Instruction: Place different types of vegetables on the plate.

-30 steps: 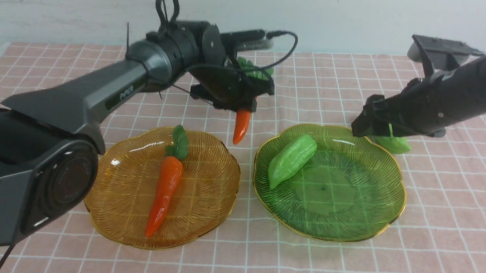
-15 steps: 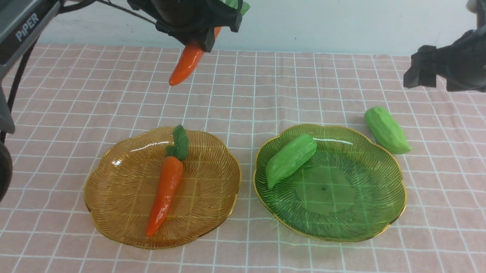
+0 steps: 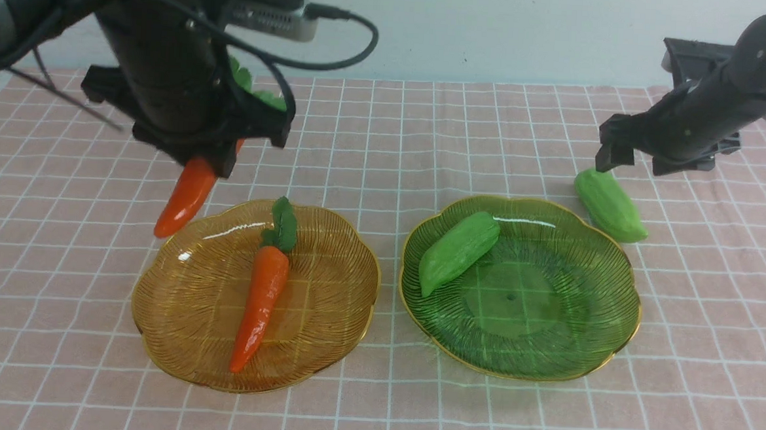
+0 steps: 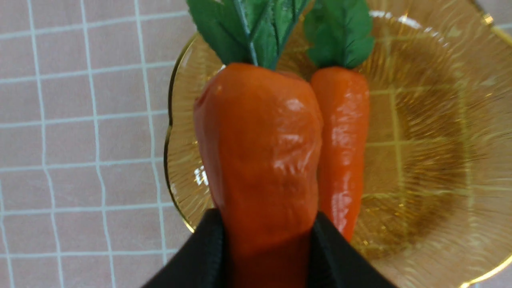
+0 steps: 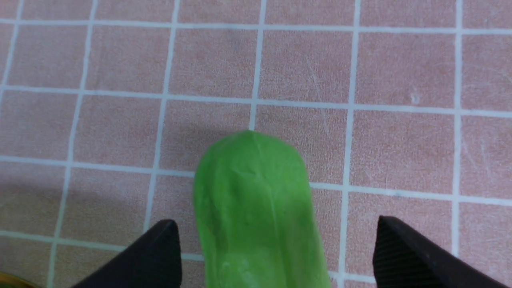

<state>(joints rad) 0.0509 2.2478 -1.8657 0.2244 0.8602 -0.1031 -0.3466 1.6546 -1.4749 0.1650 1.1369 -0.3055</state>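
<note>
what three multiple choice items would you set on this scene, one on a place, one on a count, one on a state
1. Where is the gourd under the right hand? A in the green plate; B in the amber plate; C on the cloth.
2. How many carrots lie in the amber plate? A none; B one; C two.
3. The left hand is: A shut on a carrot; B open, empty; C shut on a gourd.
Key: C, it lies outside the green rim; B, the plated carrot lies alone; A, black fingers pinch the orange body.
</note>
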